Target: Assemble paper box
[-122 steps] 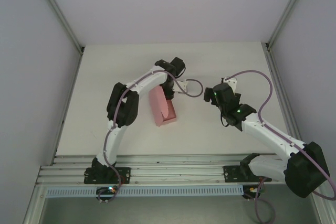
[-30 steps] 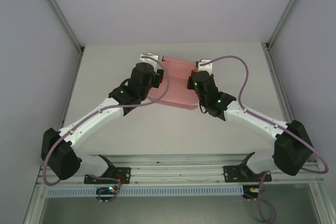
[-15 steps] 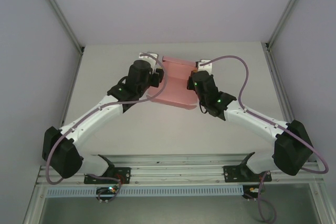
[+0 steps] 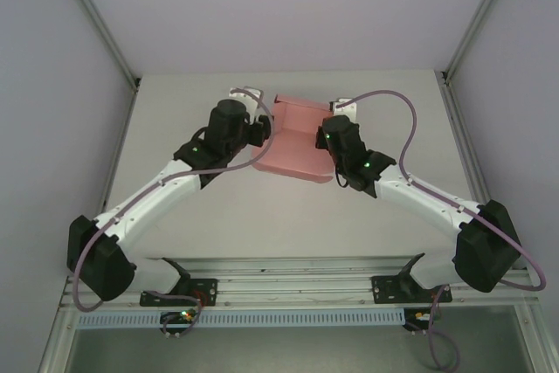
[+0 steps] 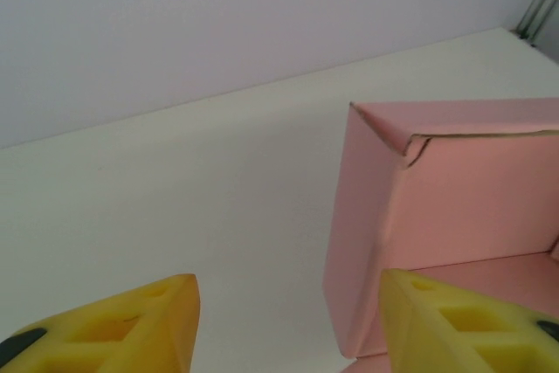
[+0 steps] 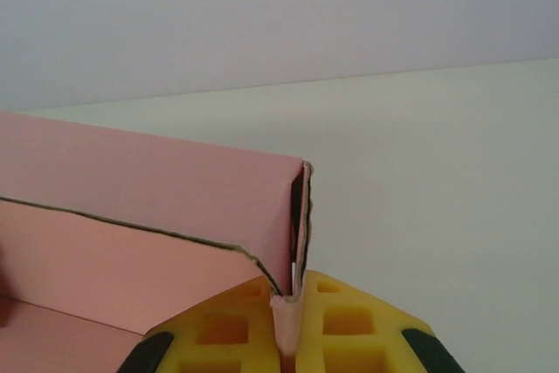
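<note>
The pink paper box (image 4: 295,141) lies partly folded at the far middle of the table, between both arms. In the right wrist view its right wall (image 6: 297,242) stands upright as a doubled layer, and my right gripper (image 6: 288,307) is shut on that wall's lower edge. The box's far wall (image 6: 140,176) rises to the left of it. My left gripper (image 5: 286,303) is open. The box's left wall (image 5: 362,233) stands between its yellow fingers (image 5: 140,321), close to the right one and apart from the left one. From above, the left gripper (image 4: 262,127) and right gripper (image 4: 326,131) flank the box.
The cream table (image 4: 175,111) has free room to the left, right and front of the box. A pale back wall (image 4: 288,15) stands close behind it. An aluminium rail (image 4: 288,268) runs along the near edge, with posts at the back corners (image 4: 134,80).
The box has shifted slightly right and its walls stand more upright. The right gripper has closed on the right wall. The left gripper stays open at the left wall.
</note>
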